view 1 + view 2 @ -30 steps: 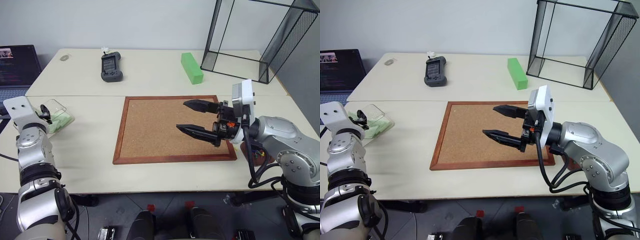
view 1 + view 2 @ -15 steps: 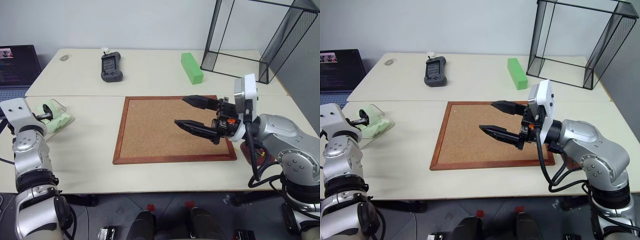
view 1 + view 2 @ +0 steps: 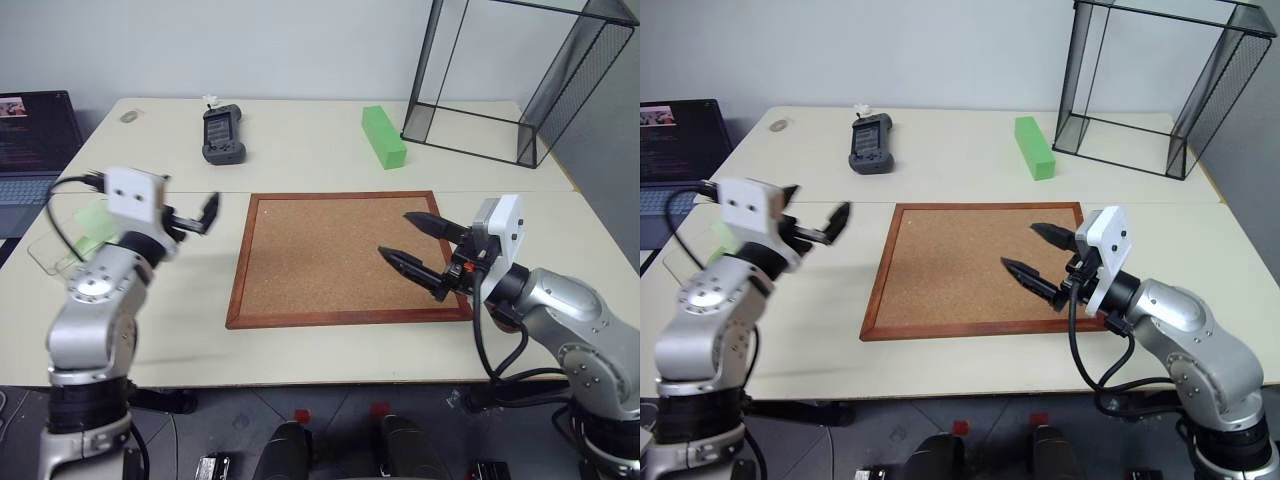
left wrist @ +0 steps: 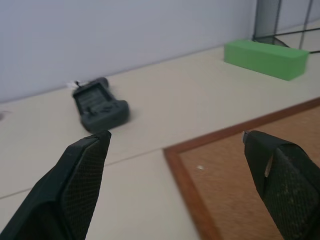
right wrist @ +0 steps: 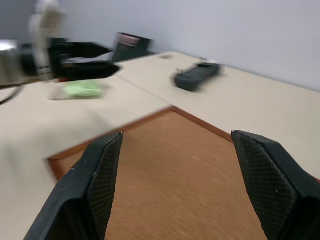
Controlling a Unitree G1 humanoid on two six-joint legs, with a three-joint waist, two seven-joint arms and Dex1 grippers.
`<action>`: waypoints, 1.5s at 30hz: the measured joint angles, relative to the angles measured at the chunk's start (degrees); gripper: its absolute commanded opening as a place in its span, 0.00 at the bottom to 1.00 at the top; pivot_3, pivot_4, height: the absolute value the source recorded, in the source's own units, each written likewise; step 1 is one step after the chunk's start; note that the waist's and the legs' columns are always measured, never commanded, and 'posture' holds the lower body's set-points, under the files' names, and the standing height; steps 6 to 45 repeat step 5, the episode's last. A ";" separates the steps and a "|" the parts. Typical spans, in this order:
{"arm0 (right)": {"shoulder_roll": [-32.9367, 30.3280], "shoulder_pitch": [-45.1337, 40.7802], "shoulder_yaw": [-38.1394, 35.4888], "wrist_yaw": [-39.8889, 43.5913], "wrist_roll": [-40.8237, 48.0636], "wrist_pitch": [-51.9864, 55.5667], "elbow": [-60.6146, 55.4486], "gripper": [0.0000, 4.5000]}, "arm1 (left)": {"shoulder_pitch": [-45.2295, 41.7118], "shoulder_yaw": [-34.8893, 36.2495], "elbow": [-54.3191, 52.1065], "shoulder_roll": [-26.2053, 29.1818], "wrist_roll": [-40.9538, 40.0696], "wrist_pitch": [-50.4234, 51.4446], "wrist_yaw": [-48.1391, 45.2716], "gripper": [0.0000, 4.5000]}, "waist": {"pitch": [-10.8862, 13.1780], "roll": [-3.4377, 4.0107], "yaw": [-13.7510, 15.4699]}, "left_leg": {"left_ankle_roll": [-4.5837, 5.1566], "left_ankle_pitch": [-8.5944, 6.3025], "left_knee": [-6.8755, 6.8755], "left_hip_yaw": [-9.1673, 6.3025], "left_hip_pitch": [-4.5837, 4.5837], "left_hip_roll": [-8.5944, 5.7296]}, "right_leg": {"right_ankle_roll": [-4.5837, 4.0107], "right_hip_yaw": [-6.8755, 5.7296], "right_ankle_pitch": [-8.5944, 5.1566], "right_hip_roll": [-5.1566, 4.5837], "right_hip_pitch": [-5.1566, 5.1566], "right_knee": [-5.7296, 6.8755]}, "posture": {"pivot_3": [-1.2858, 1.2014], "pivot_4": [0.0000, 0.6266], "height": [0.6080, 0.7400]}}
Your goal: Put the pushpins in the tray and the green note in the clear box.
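The green note [image 3: 92, 215] lies inside the clear box [image 3: 48, 252] at the table's left edge, and it shows again as the green note [image 5: 82, 89] in the right wrist view. My left gripper [image 3: 190, 218] hangs open and empty between the box and the cork board [image 3: 330, 255], pointing toward the far side of the table. My right gripper [image 3: 418, 248] is open and empty above the board's right part, pointing left. The tray and the pushpins are hidden or out of view.
A dark handheld device [image 3: 222, 133] and a bright green block [image 3: 383, 135] lie on the far table. A black-framed wire cage [image 3: 520, 80] stands at the back right. A laptop [image 3: 35, 130] sits at the far left.
My left gripper has left the clear box, swung right toward the cork board and opened wider. My right gripper has sunk and drawn back toward the board's right edge.
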 measured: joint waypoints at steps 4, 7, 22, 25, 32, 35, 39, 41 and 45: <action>4.99 6.85 3.25 -10.53 -12.93 -3.10 2.01 0.82 | 4.63 0.72 -2.37 -6.37 0.88 2.54 5.93 0.99 | 0.00 0.00 0.04 | -0.01 0.00 -0.01 0.02 0.10 0.05 | 0.00 0.04 0.00 0.11 0.02 0.03 | 0.52 0.24 1.00; 6.88 8.13 3.66 -12.94 -15.18 -4.01 2.38 0.82 | 6.56 0.87 -3.65 -8.45 0.93 2.77 7.36 0.99 | -0.01 0.00 0.07 | -0.01 0.00 0.01 0.05 0.15 0.11 | -0.01 0.08 0.00 0.09 0.07 0.03 | 0.52 0.24 1.00; 6.88 8.13 3.66 -12.94 -15.18 -4.01 2.38 0.82 | 6.56 0.87 -3.65 -8.45 0.93 2.77 7.36 0.99 | -0.01 0.00 0.07 | -0.01 0.00 0.01 0.05 0.15 0.11 | -0.01 0.08 0.00 0.09 0.07 0.03 | 0.52 0.24 1.00; 6.88 8.13 3.66 -12.94 -15.18 -4.01 2.38 0.82 | 6.56 0.87 -3.65 -8.45 0.93 2.77 7.36 0.99 | -0.01 0.00 0.07 | -0.01 0.00 0.01 0.05 0.15 0.11 | -0.01 0.08 0.00 0.09 0.07 0.03 | 0.52 0.24 1.00; 6.88 8.13 3.66 -12.94 -15.18 -4.01 2.38 0.82 | 6.56 0.87 -3.65 -8.45 0.93 2.77 7.36 0.99 | -0.01 0.00 0.07 | -0.01 0.00 0.01 0.05 0.15 0.11 | -0.01 0.08 0.00 0.09 0.07 0.03 | 0.52 0.24 1.00; 6.88 8.13 3.66 -12.94 -15.18 -4.01 2.38 0.82 | 6.56 0.87 -3.65 -8.45 0.93 2.77 7.36 0.99 | -0.01 0.00 0.07 | -0.01 0.00 0.01 0.05 0.15 0.11 | -0.01 0.08 0.00 0.09 0.07 0.03 | 0.52 0.24 1.00; 6.88 8.13 3.66 -12.94 -15.18 -4.01 2.38 0.82 | 6.56 0.87 -3.65 -8.45 0.93 2.77 7.36 0.99 | -0.01 0.00 0.07 | -0.01 0.00 0.01 0.05 0.15 0.11 | -0.01 0.08 0.00 0.09 0.07 0.03 | 0.52 0.24 1.00; 6.88 8.13 3.66 -12.94 -15.18 -4.01 2.38 0.82 | 6.56 0.87 -3.65 -8.45 0.93 2.77 7.36 0.99 | -0.01 0.00 0.07 | -0.01 0.00 0.01 0.05 0.15 0.11 | -0.01 0.08 0.00 0.09 0.07 0.03 | 0.52 0.24 1.00; 6.88 8.13 3.66 -12.94 -15.18 -4.01 2.38 0.82 | 6.56 0.87 -3.65 -8.45 0.93 2.77 7.36 0.99 | -0.01 0.00 0.07 | -0.01 0.00 0.01 0.05 0.15 0.11 | -0.01 0.08 0.00 0.09 0.07 0.03 | 0.52 0.24 1.00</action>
